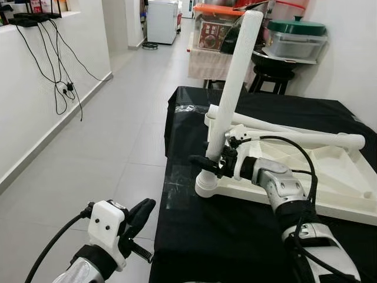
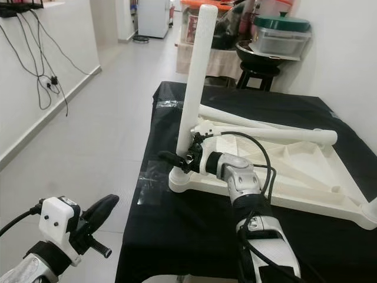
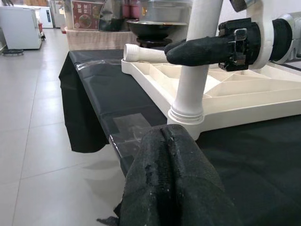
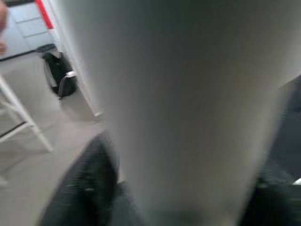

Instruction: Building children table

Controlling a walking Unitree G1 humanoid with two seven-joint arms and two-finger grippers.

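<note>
Black-draped table [image 1: 235, 236]; right tool [image 1: 207, 160] reaches across, pinching upright white leg [image 1: 234, 82]; left tool [image 1: 140, 217] low, pressed together.

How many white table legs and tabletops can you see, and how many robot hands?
White table legs: 3, one standing in its corner socket held by the right hand, two lying on the tabletop
White upside-down tabletop: 1
Robot hands: 2, right hand and left hand
Total: 6
</note>
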